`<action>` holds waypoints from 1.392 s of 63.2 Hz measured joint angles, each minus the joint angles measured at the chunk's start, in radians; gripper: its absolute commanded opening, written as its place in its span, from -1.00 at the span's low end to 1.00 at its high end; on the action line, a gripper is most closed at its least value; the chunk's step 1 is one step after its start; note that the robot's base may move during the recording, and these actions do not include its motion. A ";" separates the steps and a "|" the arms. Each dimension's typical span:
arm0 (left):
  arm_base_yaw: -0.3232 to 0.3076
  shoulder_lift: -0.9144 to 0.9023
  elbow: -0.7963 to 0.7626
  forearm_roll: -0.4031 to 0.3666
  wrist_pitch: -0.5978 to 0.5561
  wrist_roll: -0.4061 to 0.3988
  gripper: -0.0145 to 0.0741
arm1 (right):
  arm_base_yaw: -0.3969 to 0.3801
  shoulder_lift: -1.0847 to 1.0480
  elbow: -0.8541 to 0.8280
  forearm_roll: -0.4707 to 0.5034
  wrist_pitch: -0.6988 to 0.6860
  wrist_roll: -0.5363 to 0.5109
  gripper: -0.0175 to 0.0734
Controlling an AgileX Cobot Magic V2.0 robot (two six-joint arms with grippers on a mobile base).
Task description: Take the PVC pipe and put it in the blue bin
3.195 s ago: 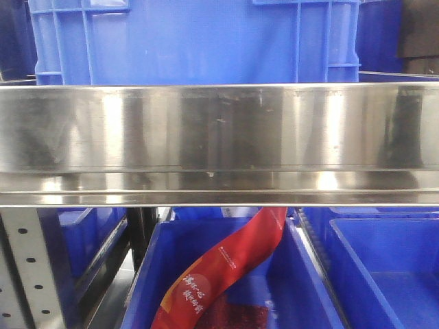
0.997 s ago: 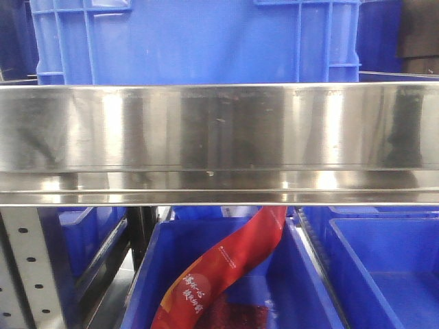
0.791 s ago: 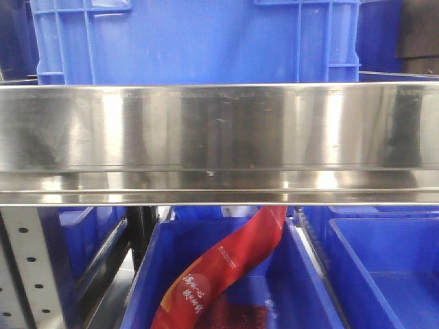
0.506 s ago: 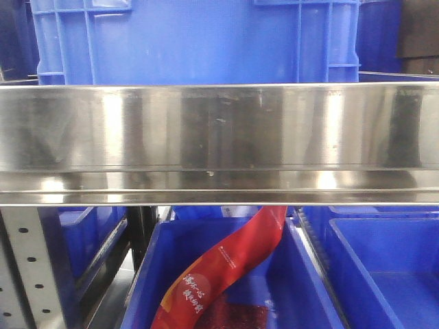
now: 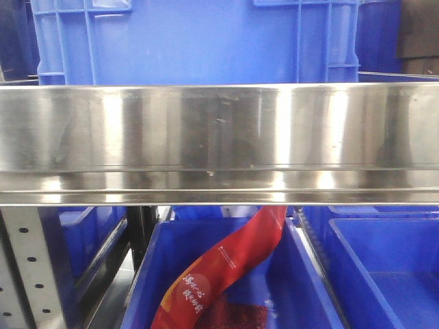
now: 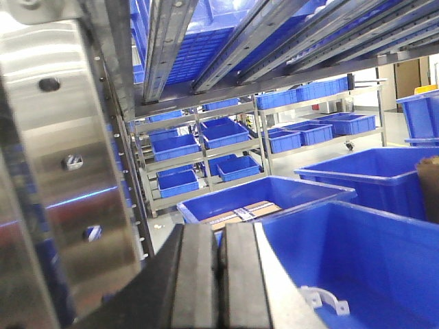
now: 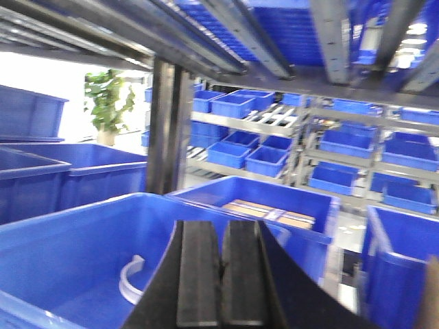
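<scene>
Steel makes the shelf rail (image 5: pixel 219 130) across the front view, with a blue crate (image 5: pixel 199 41) on top and a red bag (image 5: pixel 226 267) below. The left jaws are clenched, black pads (image 6: pixel 195 281) pressed together, holding nothing. The right jaws are clenched and bare too. Below them a white curved piece (image 7: pixel 129 277), maybe PVC pipe, lies in a blue bin (image 7: pixel 41 253).
</scene>
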 measured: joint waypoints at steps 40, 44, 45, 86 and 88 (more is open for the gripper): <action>0.000 -0.312 0.328 0.006 0.067 -0.039 -0.92 | -0.104 -0.292 0.284 0.000 0.062 0.018 -0.97; 0.000 -0.330 0.348 0.006 0.085 -0.047 -0.92 | -0.104 -0.316 0.307 0.000 0.064 0.029 -0.97; 0.000 -0.336 0.355 0.007 0.093 -0.047 -0.92 | -0.104 -0.324 0.314 0.000 0.064 0.031 -0.97; 0.000 -0.510 0.539 0.007 0.226 -0.053 -0.92 | -0.104 -0.424 0.436 0.000 0.162 0.044 -0.97; 0.000 -0.517 0.550 0.007 0.226 -0.053 -0.92 | -0.104 -0.424 0.437 0.000 0.164 0.044 -0.97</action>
